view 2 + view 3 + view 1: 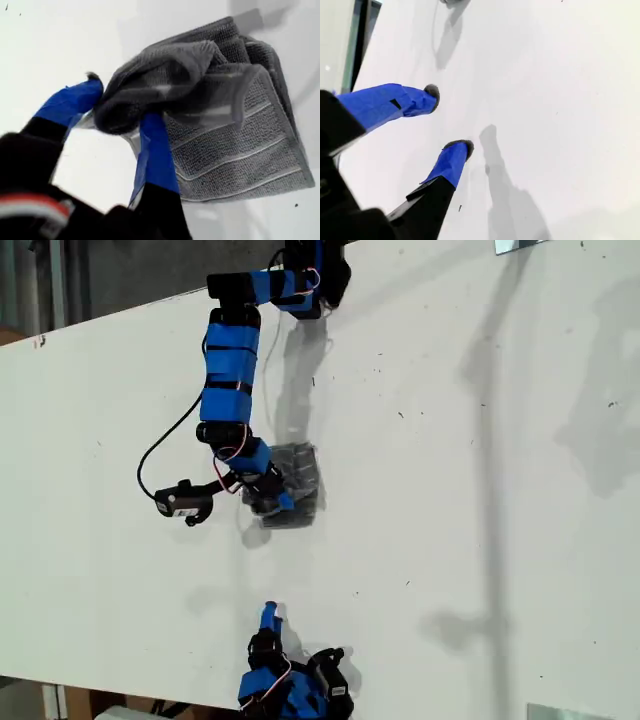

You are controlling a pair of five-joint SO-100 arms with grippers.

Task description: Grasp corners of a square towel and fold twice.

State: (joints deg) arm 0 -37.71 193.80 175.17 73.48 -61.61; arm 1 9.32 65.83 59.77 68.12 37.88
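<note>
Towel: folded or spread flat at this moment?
Folded. The towel lies in stacked layers on the table, with one bunched layer pinched up by my first gripper.

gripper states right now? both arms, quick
My first gripper: closed on a bunched fold of the towel.
My second gripper: open, holding nothing, over bare table.

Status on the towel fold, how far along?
Looks mostly done: the towel lies on the table as a small layered stack, so folding has evidently happened. In hand: my first gripper is shut on a bunched flap of its top layer, which is rumpled, not flat. My second gripper is open over bare table, empty. Left: lay that flap flat and release.
</note>
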